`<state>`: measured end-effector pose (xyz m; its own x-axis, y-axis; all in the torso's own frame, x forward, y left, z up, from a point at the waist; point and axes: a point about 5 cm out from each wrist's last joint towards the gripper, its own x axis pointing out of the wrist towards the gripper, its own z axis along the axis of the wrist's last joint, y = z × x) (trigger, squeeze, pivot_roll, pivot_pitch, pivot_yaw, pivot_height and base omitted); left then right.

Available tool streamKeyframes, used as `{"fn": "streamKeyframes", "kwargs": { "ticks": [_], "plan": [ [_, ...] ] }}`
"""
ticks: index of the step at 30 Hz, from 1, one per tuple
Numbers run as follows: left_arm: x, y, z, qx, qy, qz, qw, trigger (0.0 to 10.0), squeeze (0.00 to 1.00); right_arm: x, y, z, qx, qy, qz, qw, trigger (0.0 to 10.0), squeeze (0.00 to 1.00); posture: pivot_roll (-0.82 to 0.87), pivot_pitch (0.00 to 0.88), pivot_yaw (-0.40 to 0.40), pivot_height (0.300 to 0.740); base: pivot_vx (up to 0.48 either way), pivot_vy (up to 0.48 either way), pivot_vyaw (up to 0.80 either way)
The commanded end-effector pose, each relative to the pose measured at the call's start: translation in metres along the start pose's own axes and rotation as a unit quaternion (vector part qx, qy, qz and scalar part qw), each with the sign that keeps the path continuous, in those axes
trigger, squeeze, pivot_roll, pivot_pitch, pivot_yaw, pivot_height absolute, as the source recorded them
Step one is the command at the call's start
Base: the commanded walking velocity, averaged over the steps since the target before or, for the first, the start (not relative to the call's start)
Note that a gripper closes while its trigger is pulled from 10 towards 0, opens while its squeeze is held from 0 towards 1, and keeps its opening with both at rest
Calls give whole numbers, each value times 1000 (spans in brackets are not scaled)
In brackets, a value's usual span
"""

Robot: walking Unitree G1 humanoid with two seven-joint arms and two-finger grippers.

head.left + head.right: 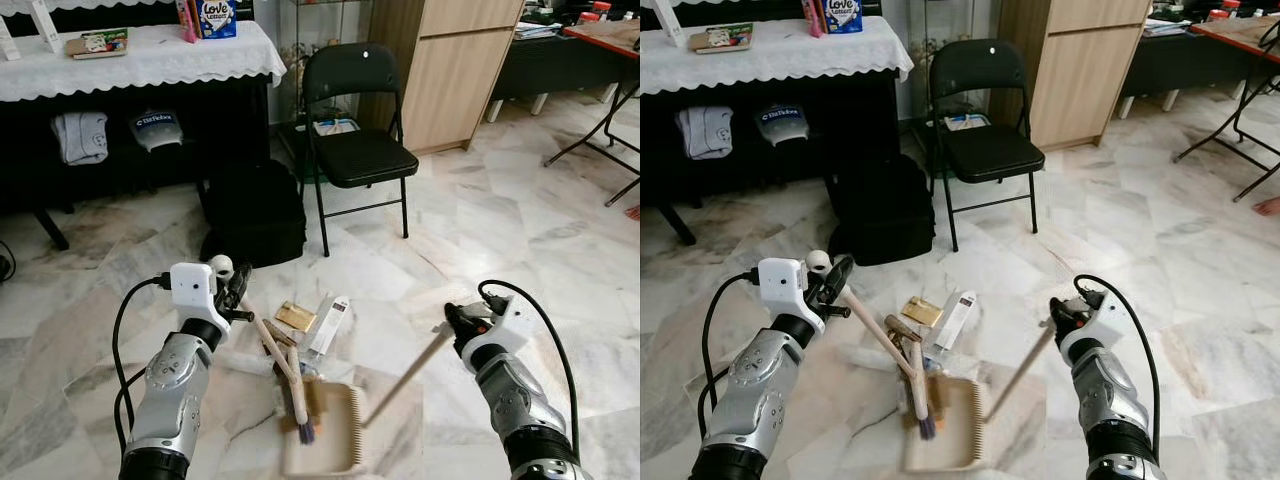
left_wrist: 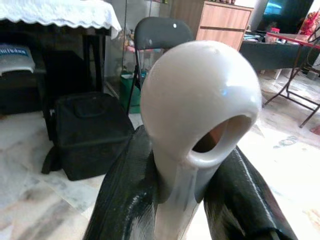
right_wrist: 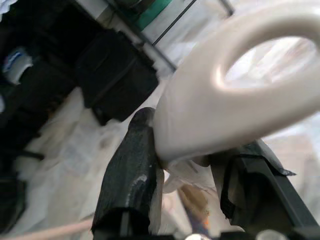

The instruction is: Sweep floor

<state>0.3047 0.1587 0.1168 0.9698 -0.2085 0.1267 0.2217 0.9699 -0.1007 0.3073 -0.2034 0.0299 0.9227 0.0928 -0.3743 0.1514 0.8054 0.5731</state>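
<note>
Short cream-handled broom point(image 1: 283, 368), pinched by left gripper point(image 1: 236, 287), bristles in beige plastic dustpan point(image 1: 322, 432); right gripper point(image 1: 452, 322) clamping dustpan's long handle, both forearms angled inward over marble floor point(image 1: 480, 230)

One folding chair point(image 1: 355, 120), one black bag point(image 1: 255, 215), one brush point(image 1: 285, 375), one dustpan point(image 1: 325, 435), two wrappers point(image 1: 312, 322) on the floor point(image 1: 500, 230), and one counter point(image 1: 130, 60) with a lace cloth.
</note>
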Motion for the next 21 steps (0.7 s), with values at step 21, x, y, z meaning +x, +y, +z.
{"fn": "streamKeyframes", "kwargs": {
  "ticks": [21],
  "plan": [
    [5,1,8,6,-14,-5,1000,10000,0,0,45,-23,84,20,169,982,10000,0,-86,21,51,740,0,0,0]
  ]
}}
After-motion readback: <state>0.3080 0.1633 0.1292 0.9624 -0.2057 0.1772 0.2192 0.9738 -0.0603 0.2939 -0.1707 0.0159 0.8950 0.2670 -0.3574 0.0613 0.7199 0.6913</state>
